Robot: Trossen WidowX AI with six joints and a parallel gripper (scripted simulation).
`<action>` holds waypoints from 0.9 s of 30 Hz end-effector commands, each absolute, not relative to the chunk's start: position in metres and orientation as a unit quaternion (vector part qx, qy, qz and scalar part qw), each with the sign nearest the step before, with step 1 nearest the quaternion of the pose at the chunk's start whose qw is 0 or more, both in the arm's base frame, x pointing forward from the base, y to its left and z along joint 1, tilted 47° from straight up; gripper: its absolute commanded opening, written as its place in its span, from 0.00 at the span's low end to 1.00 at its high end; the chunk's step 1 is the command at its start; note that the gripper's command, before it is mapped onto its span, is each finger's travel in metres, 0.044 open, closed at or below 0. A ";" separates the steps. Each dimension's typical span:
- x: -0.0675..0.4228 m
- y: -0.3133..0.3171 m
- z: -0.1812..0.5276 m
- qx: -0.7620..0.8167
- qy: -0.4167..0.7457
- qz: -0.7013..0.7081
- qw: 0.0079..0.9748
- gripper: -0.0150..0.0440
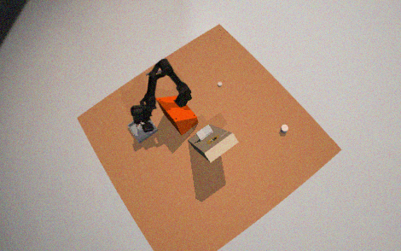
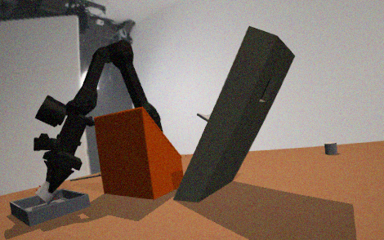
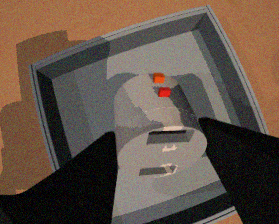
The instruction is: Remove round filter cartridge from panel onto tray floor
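The round grey filter cartridge (image 3: 159, 129) (image 2: 45, 192), with two narrow slots on its face and a red and an orange mark on its side, is between my fingers. My gripper (image 3: 156, 132) (image 2: 50, 188) (image 1: 145, 126) is shut on it and holds it down inside the grey-blue tray (image 3: 216, 50) (image 2: 29, 212) (image 1: 137, 136). The cartridge's lower end is at or just above the tray floor; I cannot tell whether it touches. The service panel (image 2: 240, 110) (image 1: 217, 145), a leaning slab, stands to the right.
An orange wedge block (image 2: 134, 155) (image 1: 178, 115) stands right behind the tray, between it and the panel. A small white cylinder (image 1: 284, 127) (image 2: 330, 148) and a small white ball (image 1: 219, 84) lie far off on the brown mat.
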State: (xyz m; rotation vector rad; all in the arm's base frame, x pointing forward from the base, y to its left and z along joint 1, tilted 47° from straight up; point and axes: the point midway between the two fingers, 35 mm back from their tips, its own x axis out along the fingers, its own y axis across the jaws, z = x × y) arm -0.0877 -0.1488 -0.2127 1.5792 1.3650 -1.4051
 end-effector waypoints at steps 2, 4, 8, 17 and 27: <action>-0.088 -0.149 -0.213 0.597 0.516 -0.532 0.308 0.65; -0.088 -0.149 -0.213 0.597 0.516 -0.532 0.308 0.74; -0.088 -0.149 -0.213 0.597 0.516 -0.532 0.308 0.92; -0.093 -0.186 -0.180 0.597 0.516 -0.532 0.308 1.00; -0.093 -0.192 -0.175 0.594 0.517 -0.532 0.310 1.00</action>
